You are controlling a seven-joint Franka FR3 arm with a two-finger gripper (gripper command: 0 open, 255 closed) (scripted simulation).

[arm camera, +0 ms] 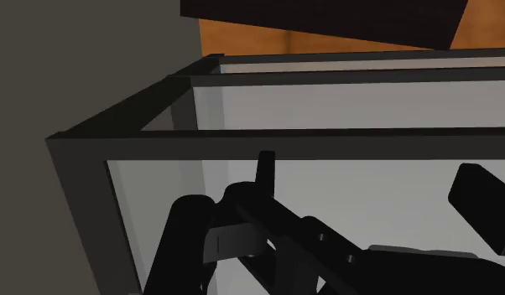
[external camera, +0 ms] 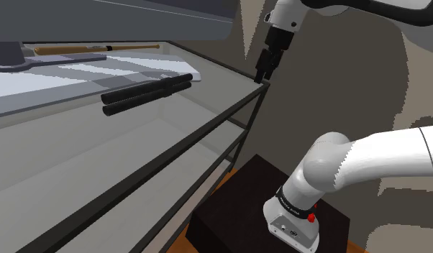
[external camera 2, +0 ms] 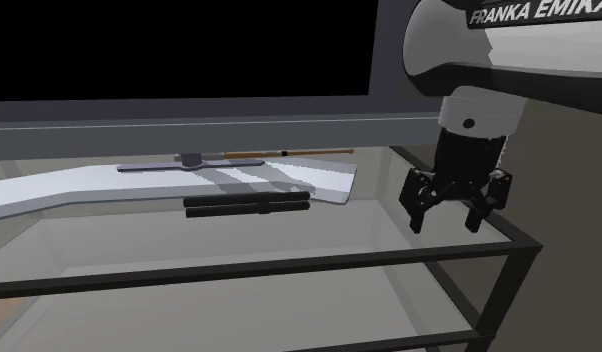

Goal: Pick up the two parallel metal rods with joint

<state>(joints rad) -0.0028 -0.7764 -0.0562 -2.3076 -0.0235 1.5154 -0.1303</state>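
The second exterior view shows the all-black gripper [external camera 2: 449, 222] with jaws spread at the dark-framed glass table's [external camera 2: 289, 263] corner, well apart from the black paired rods [external camera 2: 247, 204].

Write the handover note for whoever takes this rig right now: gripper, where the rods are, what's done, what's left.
Gripper: the all-black two-finger gripper is open and empty, hovering over a corner of the dark-framed glass-topped table.
Rods: the two parallel black rods lie flat on the table top, side by side, along the edge of a light grey curved slab. They are well clear of the gripper, towards the second exterior view's left.
Done: nothing grasped.
Left: bring the gripper over the rods, lower it, close on them, then lift.
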